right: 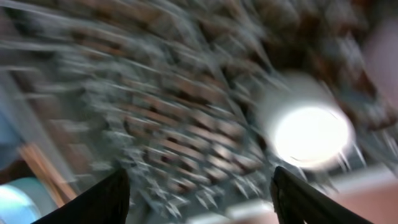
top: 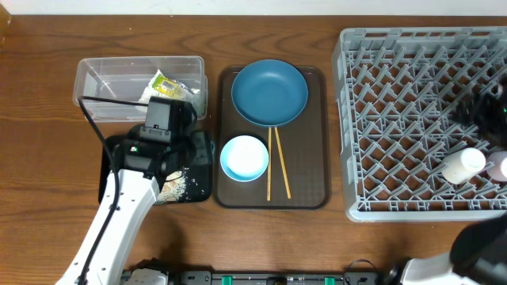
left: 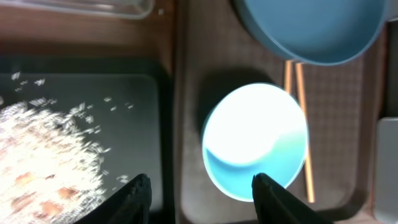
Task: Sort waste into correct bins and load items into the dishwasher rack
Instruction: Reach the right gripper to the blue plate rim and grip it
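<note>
The crumpled tissue with its yellow-green wrapper lies in the clear tub. Rice grains lie in the black tray; they also show in the left wrist view. The dark blue dish, the white bowl and two chopsticks sit on the brown tray. My left gripper is open and empty, above the seam between the black tray and the bowl. My right gripper is open and empty over the grey rack, near a pale cup and a pinkish cup.
The brown serving tray stands between the bins and the rack. My left arm crosses the black tray from the front edge. The right wrist view is motion-blurred; the rack's pegs and the pale cup show in it.
</note>
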Tool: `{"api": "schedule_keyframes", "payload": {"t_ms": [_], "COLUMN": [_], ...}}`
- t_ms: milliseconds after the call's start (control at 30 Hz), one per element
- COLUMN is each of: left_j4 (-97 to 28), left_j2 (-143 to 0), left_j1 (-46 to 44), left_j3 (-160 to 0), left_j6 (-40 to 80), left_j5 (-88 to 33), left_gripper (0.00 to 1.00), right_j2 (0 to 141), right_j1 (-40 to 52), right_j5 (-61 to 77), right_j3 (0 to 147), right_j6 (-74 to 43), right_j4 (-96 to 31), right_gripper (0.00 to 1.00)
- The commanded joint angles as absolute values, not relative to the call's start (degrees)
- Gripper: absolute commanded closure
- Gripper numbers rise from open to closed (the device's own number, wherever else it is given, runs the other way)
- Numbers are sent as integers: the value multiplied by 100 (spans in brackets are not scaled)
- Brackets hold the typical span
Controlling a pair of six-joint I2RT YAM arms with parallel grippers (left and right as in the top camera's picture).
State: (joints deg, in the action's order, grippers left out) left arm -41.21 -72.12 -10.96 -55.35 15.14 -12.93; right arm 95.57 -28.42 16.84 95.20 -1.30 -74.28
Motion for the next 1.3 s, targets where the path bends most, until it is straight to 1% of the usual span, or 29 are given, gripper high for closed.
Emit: {"api": "schedule_keyframes", "payload": {"t_ms": [0, 67, 233, 367, 467, 667, 900, 1033, 1267], "left_j4": [-4327, -4464, -4624, -4628, -4624, -4626, -4624, -4624, -4622], "left_j2": [-7072, -7067, -7070, -7072, -7072, -7072, -7072, -7072, -7074], "left_j1": [-1066, -1068, -1068, -1068, -1068, -1068, -1068, -1068, -1068], "left_j3": [-5564, -5564, -5564, -5564, -5564, -5564, -5564, -5564, -5564], "left_j6": [1487, 1485, 1485, 1485, 1485, 1485, 1485, 1485, 1485], "left_j5": [-829, -799, -786, -788, -788, -788, -788, -788, -788], "left_gripper": [44, 44, 44, 44, 44, 43, 43, 43, 43], "right_j2": [9076, 8980, 9131, 9509, 9891, 10772, 11751, 12164, 12582], "right_j1": [-2204, -1730, -373, 569, 1111, 1835, 2051, 2051, 2060], "right_j5": [2722, 2720, 2543, 1876, 1380, 360, -5, -3, 45], "right_j3": [9664, 9664, 9664, 9664, 9664, 9664, 9664, 9664, 9662], "right_j6": [73, 71, 21, -143, -189, -786, -1623, -1990, -2121], "right_j4": [-7008, -6624, -5859, -5334, -4960, -4418, -4169, -4099, -4095], "right_gripper": [27, 25, 26, 26, 25, 25, 31, 39, 64]}}
